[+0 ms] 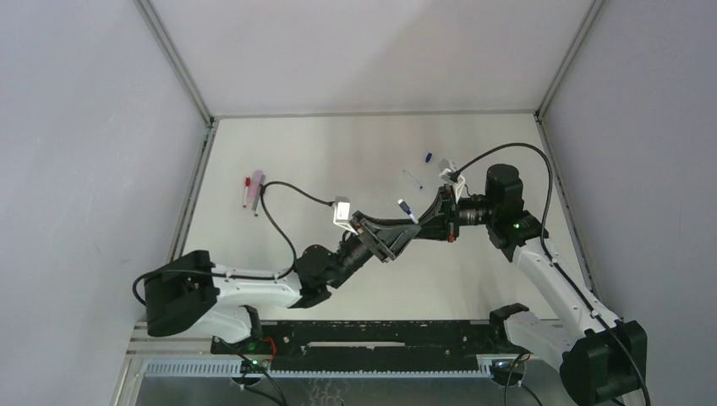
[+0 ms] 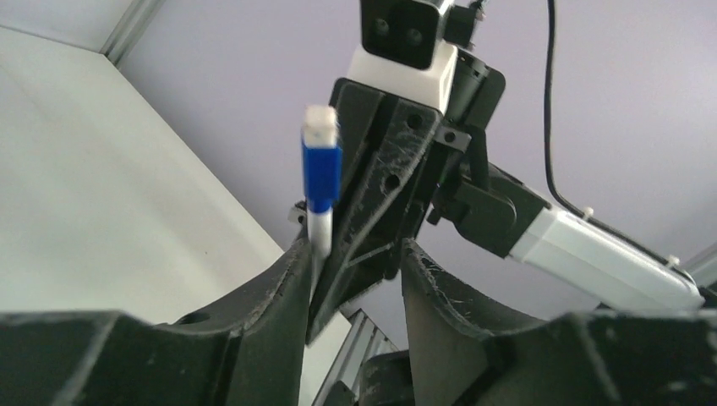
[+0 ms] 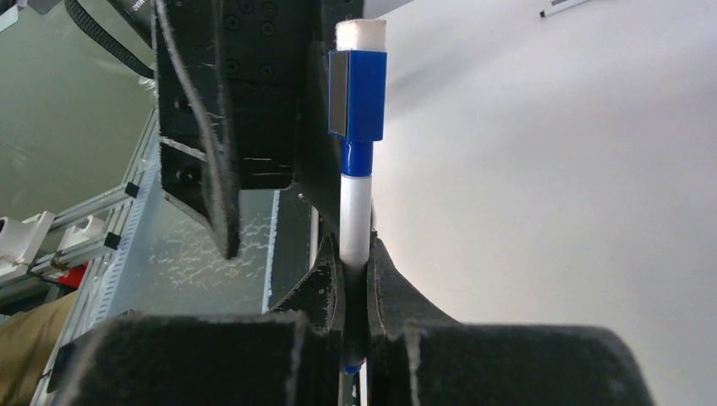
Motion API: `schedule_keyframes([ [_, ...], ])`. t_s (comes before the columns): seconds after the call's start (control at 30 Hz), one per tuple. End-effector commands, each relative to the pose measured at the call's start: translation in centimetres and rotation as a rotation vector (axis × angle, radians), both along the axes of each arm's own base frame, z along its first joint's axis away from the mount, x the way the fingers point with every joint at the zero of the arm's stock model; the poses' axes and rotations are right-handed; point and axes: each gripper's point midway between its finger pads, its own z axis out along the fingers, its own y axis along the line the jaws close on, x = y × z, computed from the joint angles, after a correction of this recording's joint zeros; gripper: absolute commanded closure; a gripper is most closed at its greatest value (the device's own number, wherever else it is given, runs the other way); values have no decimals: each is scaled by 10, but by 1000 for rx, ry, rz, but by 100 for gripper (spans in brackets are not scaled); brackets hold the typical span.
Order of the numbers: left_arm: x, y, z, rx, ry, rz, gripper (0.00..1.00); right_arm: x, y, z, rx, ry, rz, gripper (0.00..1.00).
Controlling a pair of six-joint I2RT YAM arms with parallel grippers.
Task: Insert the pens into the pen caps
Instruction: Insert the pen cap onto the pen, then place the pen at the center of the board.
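Note:
A blue-and-white pen (image 3: 355, 220) with a blue cap (image 3: 357, 93) on its upper end stands upright in my right gripper (image 3: 355, 271), which is shut on its white barrel. In the top view the two grippers meet above the table's middle, and the pen (image 1: 406, 207) sticks out between them. My left gripper (image 2: 355, 262) is open. The same pen (image 2: 320, 233) lies against the inner edge of its left finger (image 2: 279, 288), and the right finger stands well apart. A pink marker (image 1: 256, 182) and a red pen (image 1: 246, 193) lie at the far left.
A thin pen (image 1: 412, 178) and a small blue cap (image 1: 429, 156) lie on the white table (image 1: 338, 152) beyond the grippers. Grey walls close in the left, right and far sides. A black rail (image 1: 363, 338) runs along the near edge between the arm bases.

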Motion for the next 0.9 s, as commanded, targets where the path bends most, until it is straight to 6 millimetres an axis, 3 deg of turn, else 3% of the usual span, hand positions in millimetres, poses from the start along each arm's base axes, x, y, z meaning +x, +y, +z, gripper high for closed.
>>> schedule_keyframes([
  [0.0, -21, 12, 4, 6, -62, -52, 52, 9, 1, 13, 13, -91, -13, 100],
  [0.23, -27, 32, -10, 23, -104, -38, 45, 2, 0, 14, 21, -105, 29, 100],
  [0.4, -32, 41, -1, -16, -181, -25, 45, -6, 0, 13, 32, -94, 74, 100],
  [0.7, -21, 33, 19, -39, -212, 27, 50, -8, 0, 13, 35, -115, 92, 100],
  [0.87, -11, 26, 18, -30, -193, 61, 54, -8, 0, 12, 35, -115, 95, 100],
])
